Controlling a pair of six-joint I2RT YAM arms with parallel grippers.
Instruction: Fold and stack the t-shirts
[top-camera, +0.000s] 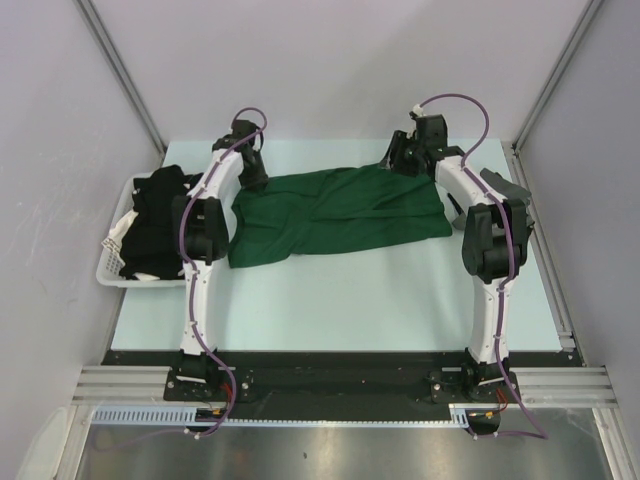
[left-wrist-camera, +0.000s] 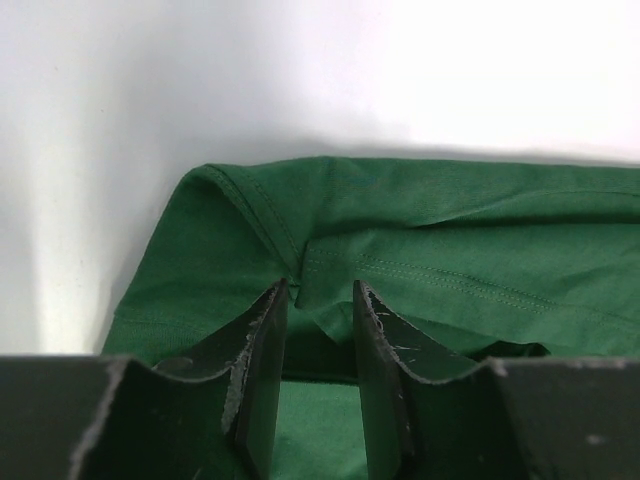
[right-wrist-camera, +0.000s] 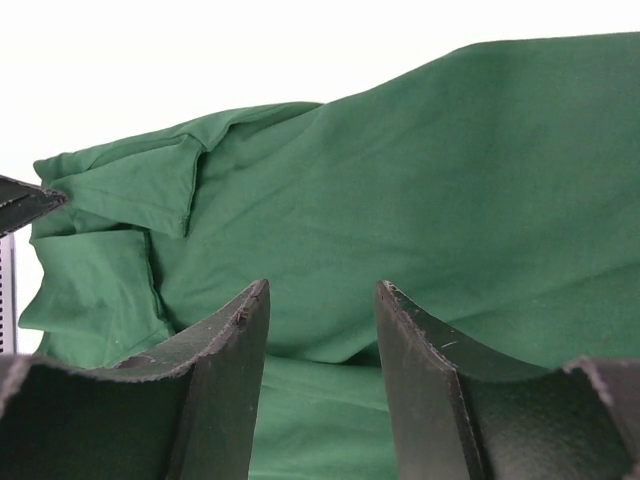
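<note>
The dark green t-shirt (top-camera: 340, 215) lies spread across the far middle of the counter (top-camera: 350, 300), rumpled, with its long side running left to right. Its near left corner reaches toward the left arm, and its far edge runs between the two grippers.

The left gripper (top-camera: 250, 165) sits at the shirt's far left corner. In the left wrist view its fingers (left-wrist-camera: 262, 380) stand close together, with a stitched seam of green cloth puckered up into the narrow gap, but they are still partly open and not pinching the sleeve.

The right gripper (top-camera: 408, 158) sits at the far right corner. In the right wrist view its fingers (right-wrist-camera: 225, 380) stand partway apart and green cloth fills the gap. I cannot tell whether they clamp it.

At the left edge of the counter a white slatted basket (top-camera: 115, 270) holds a heap of black t-shirts (top-camera: 155, 215), just beside the left arm.
</note>
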